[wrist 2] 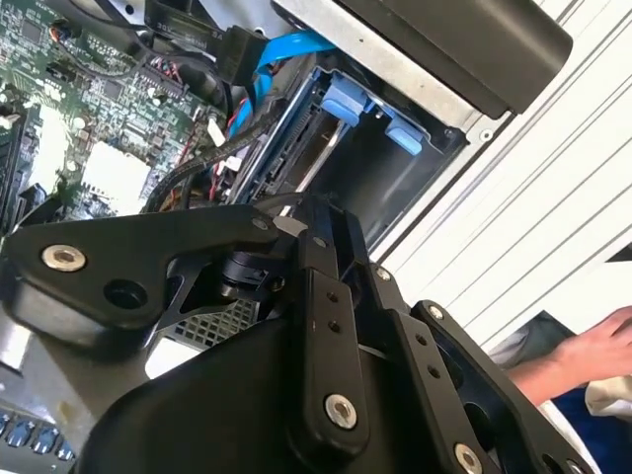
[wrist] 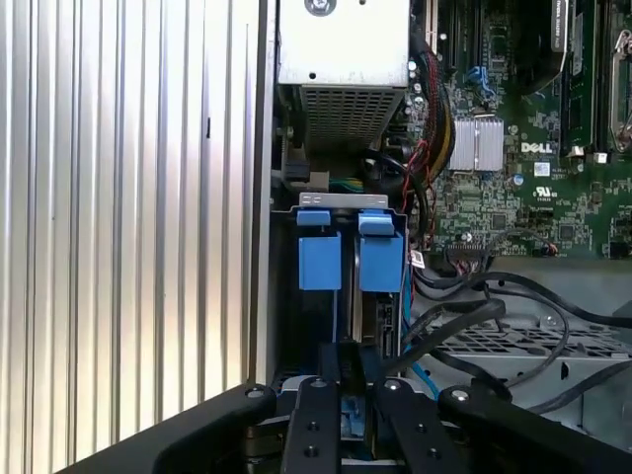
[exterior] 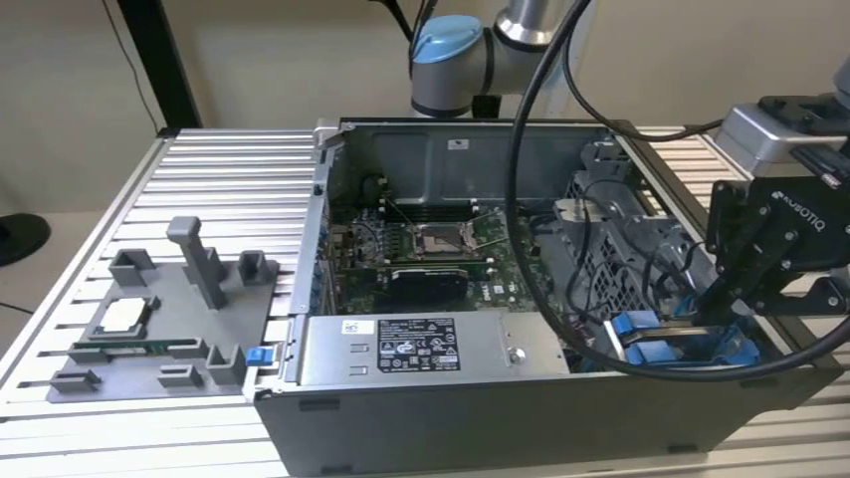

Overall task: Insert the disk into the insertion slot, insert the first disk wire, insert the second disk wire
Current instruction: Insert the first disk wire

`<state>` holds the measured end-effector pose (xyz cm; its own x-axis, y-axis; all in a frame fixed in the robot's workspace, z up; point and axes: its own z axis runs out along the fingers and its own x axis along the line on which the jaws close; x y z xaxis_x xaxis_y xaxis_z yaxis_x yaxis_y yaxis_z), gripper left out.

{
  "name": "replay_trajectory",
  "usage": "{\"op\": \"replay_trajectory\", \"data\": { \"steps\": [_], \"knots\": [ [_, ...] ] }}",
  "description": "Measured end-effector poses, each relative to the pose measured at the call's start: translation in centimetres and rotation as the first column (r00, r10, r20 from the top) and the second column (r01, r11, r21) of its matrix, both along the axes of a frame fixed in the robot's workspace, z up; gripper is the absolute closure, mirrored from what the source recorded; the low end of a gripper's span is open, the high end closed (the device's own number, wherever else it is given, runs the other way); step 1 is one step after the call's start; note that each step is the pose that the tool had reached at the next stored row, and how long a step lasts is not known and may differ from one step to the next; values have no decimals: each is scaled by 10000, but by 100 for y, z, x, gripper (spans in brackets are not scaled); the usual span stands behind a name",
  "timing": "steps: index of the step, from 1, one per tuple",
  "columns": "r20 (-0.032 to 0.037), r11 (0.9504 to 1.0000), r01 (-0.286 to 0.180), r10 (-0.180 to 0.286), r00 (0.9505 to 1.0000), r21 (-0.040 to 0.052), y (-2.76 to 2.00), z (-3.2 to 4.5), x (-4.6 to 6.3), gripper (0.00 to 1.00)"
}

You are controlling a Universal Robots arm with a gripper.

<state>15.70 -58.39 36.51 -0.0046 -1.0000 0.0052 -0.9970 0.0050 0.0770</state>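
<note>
One silver-grey disk in a bright blue plastic frame (exterior: 660,351) sat slotted in the open grey metal computer case (exterior: 531,418), lower right of the exterior view; black fingers (wrist: 344,367), drawn together, pointed down above it.

- I see the disk (wrist: 380,259) standing on edge, 2 bright blue tabs of its frame side by side at 1 end and a thin silver-grey edge between them.
- In the exterior view, the disk (exterior: 660,349) sits in the case's near corner, at that view's right.
- It is down inside the slot (wrist 2: 380,193), a dark-walled bay just beside the case wall.
- A blue wire (wrist 2: 281,54) runs close past the disk; I cannot tell whether it is plugged in.
</note>
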Motion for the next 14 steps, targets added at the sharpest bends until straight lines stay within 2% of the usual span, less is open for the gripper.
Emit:
{"op": "replay_trajectory", "data": {
  "steps": [3,6,9,11,14],
  "knots": [
    [-16,10000,0,0,10000,1,-1,-3,0,100],
    [-81,10000,-1,1,10000,-2,-7,-12,8,100],
    [-68,10000,1,-1,10000,-3,-4,-27,14,100],
    [30,10000,-4,4,10000,0,12,-30,15,100],
    [252,10000,-18,18,9997,-1,57,-30,17,100]
  ]
}}
